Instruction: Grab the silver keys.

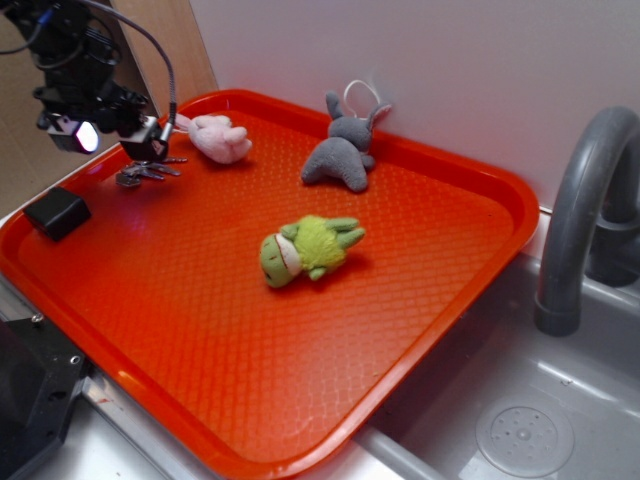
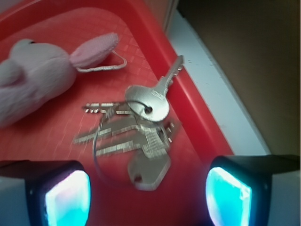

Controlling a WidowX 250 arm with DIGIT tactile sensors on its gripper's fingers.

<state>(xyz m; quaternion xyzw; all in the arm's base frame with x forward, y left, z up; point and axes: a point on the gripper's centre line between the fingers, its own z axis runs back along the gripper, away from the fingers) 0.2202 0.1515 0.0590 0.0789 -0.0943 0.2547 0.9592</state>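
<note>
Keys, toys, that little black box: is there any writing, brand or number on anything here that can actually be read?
No text can be read in either view.
Silver keys: any stamping on the heads is too blurred to read.
Black box: plain, no label visible.
Pink plush, grey plush, green plush: no tags or lettering visible.
Red tray: only a woven texture, no marking.

A plain pale wall [image 1: 420, 50] rises behind the scene, with a brown wooden panel [image 1: 185, 40] at its left. At right lies a grey sink [image 1: 520, 400] with a round drain [image 1: 525, 437] and a curved grey faucet [image 1: 580, 200]. Light is soft and even.
</note>
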